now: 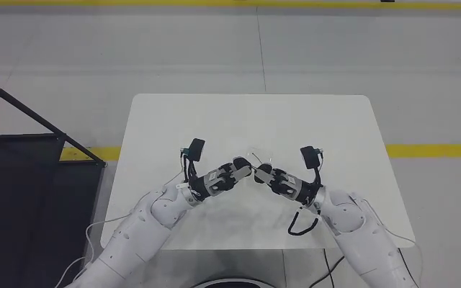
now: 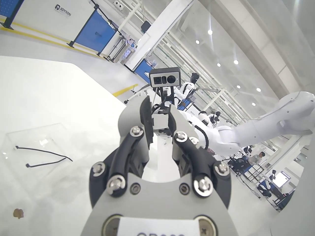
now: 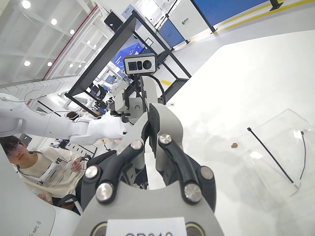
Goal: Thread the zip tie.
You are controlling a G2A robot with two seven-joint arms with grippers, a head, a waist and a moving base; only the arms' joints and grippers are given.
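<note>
Two black zip ties lie loose on a clear plastic tray [image 2: 34,138] on the white table. In the left wrist view one zip tie [image 2: 41,150] is nearly straight and the other zip tie [image 2: 46,163] is bent. The right wrist view shows the straight tie [image 3: 270,155] and the curved tie [image 3: 304,153] on the tray [image 3: 278,124]. My left gripper [image 2: 160,108] is open and empty, held above the table beside the tray. My right gripper [image 3: 150,114] faces it tip to tip and is shut, with nothing seen between its pads. From above, both grippers [image 1: 245,171] [image 1: 262,172] meet just in front of the tray [image 1: 261,155].
A small brown scrap [image 2: 18,213] [image 3: 235,145] lies on the white table [image 1: 216,122] near the tray. A black metal frame [image 1: 32,119] stands off the table's left side. The far half of the table is bare.
</note>
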